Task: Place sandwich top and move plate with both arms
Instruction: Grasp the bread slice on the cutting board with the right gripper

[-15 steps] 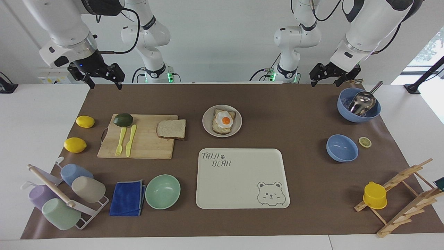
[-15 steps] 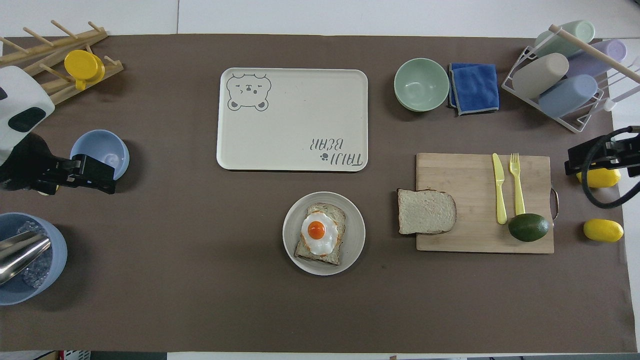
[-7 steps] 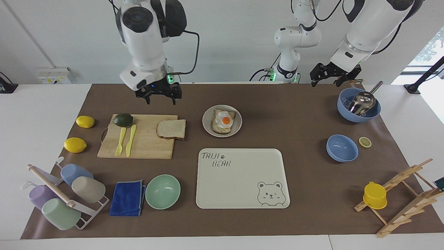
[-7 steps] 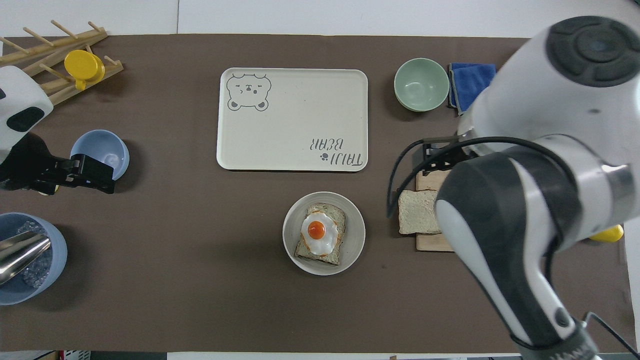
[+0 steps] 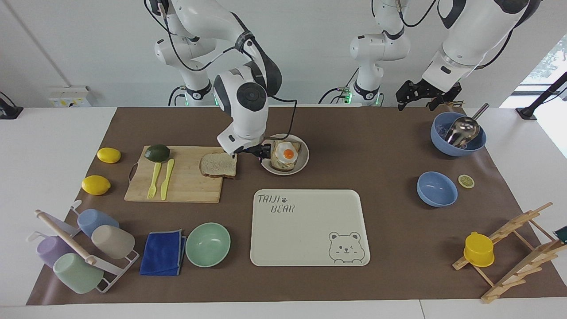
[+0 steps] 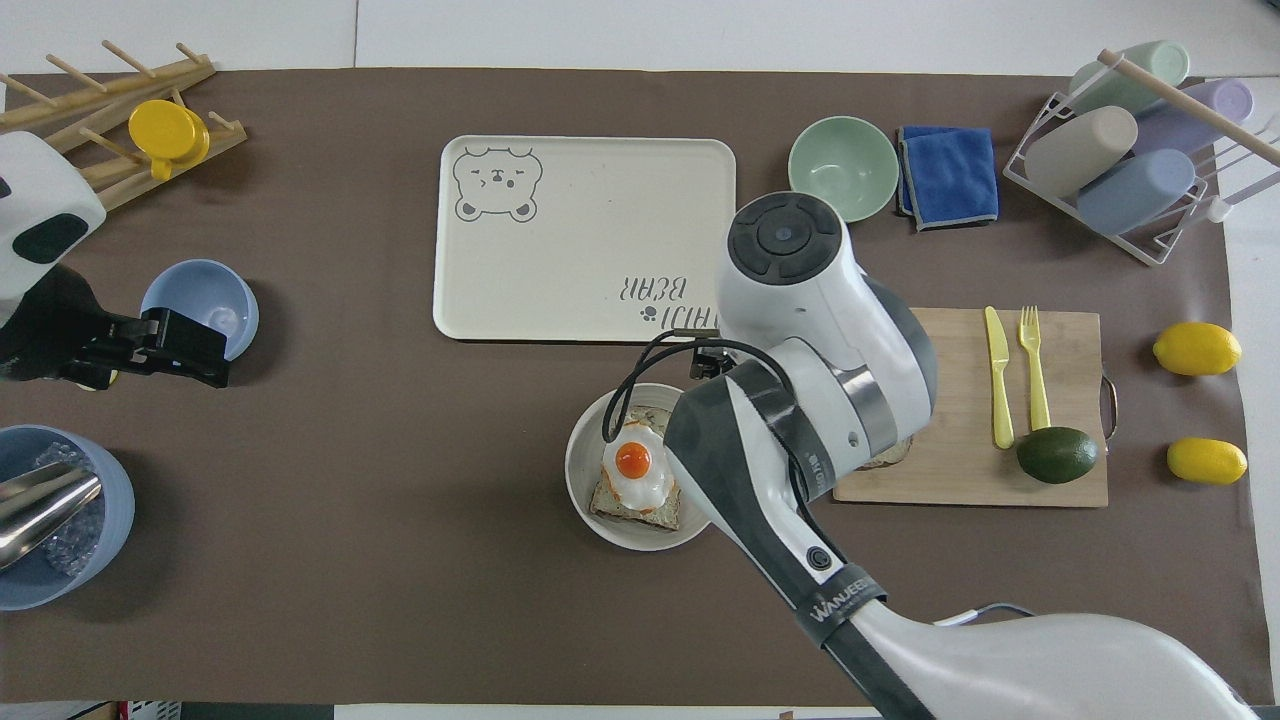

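Facing view gives the best look at the job. On the brown mat (image 5: 354,133) sits a wooden board (image 5: 177,186), and the top slice (image 5: 218,165) lies flat on the end of the board next to the plate (image 5: 304,156). One edge of the slice sticks out past the board. The plate is just beside the board and holds the egg bread (image 5: 285,156).

I think the step now is to pick up the top slice. To do it well, the gripper should go for the edge that sticks out, since one finger can slip under it there. It should squeeze softly so the bread does not squash or tear. Then it should lift the slice flat and set it straight down on the egg, corners lined up.

The right arm (image 5: 241,95) bends down from its base, with its wrist turned sideways. The right gripper (image 5: 256,153) is low over the gap between the board and the plate, right beside the slice. Its fingers are wide apart and hold nothing.

The left arm (image 5: 460,44) waits. The left gripper (image 5: 423,95) hangs over the mat near the small blue bowl (image 5: 458,148), spread wide and empty too.
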Motion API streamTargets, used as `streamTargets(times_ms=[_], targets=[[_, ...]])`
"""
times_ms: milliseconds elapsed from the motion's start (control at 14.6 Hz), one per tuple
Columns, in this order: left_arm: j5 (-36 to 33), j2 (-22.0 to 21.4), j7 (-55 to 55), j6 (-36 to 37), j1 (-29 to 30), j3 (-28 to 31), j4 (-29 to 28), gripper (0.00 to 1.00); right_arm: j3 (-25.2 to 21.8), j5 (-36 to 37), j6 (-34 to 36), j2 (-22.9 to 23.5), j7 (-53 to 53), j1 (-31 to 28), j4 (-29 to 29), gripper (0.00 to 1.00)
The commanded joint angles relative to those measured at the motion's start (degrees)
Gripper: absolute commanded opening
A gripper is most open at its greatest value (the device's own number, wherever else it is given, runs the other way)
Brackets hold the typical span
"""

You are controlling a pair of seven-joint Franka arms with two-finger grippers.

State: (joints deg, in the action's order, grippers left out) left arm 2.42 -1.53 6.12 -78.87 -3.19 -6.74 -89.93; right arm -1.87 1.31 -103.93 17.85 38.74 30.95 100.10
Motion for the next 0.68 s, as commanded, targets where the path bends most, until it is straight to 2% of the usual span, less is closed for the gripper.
streamTargets(times_ms=[0,274,479,616], targets=[[-0.6,-1.0,-0.4,0.2,0.4,0.0,-0.8,1.0,-0.2,2.5,-0.8,2.5,4.1,2.7,0.9,1.0],[-0.6,-1.0,-0.4,0.2,0.4,0.0,-0.8,1.0,-0.2,8.0,1.5,2.3,3.1,2.6,1.2,1.0],[-0.6,-1.0,-0.4,0.2,0.4,0.0,-0.8,1.0,-0.2,8.9,2.2,2.0,0.6,2.6,2.3,1.0],[-0.6,-1.0,-0.4,0.2,0.4,0.0,-0.8,1.0,-0.2,9.1,2.1,1.0,-0.8,2.2,5.0,0.98]])
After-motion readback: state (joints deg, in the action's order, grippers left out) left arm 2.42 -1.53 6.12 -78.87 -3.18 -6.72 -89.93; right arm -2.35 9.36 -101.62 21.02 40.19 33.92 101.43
